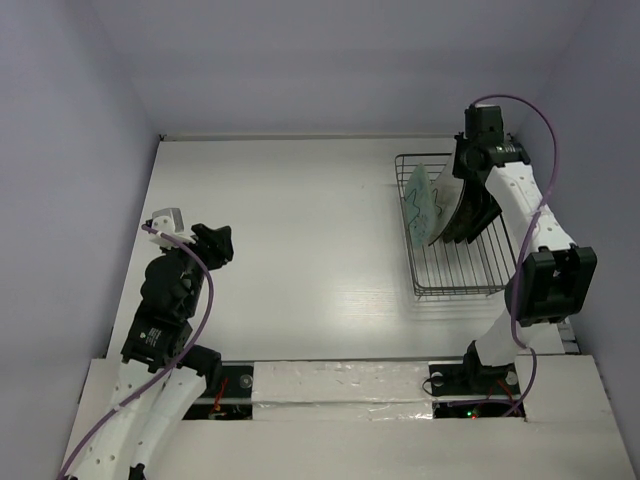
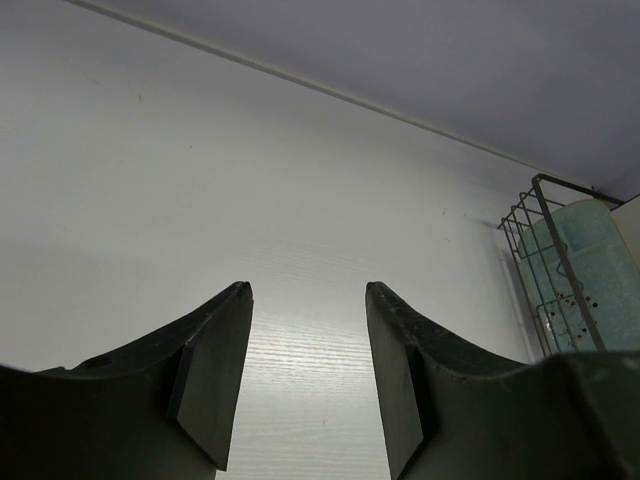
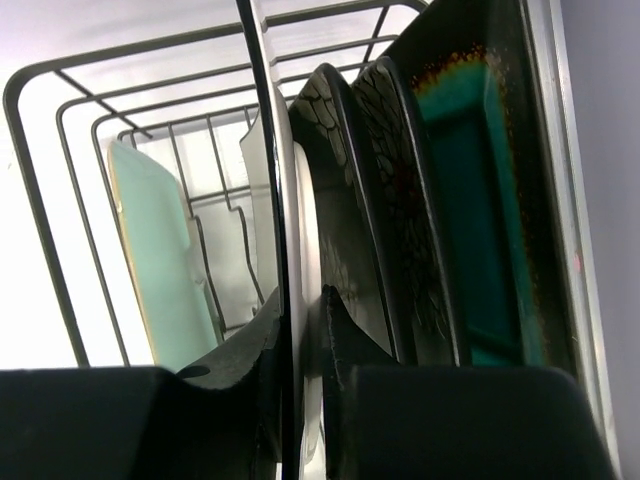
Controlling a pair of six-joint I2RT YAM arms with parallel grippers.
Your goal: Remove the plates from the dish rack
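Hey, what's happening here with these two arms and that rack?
The right pincer is down in the rack and appears to pinch the white plate by its edge. All the plates stand in the rack, none unloaded yet. The left pincer hovers open over the table, holding nothing.

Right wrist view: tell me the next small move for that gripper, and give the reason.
Probably close firmly on the white plate before any lift. The right gripper has a finger on either side of the plate's edge, but a firm grip cannot be confirmed. The black flowered plate stands close beside it in the dish rack, so a loose hold could knock it.
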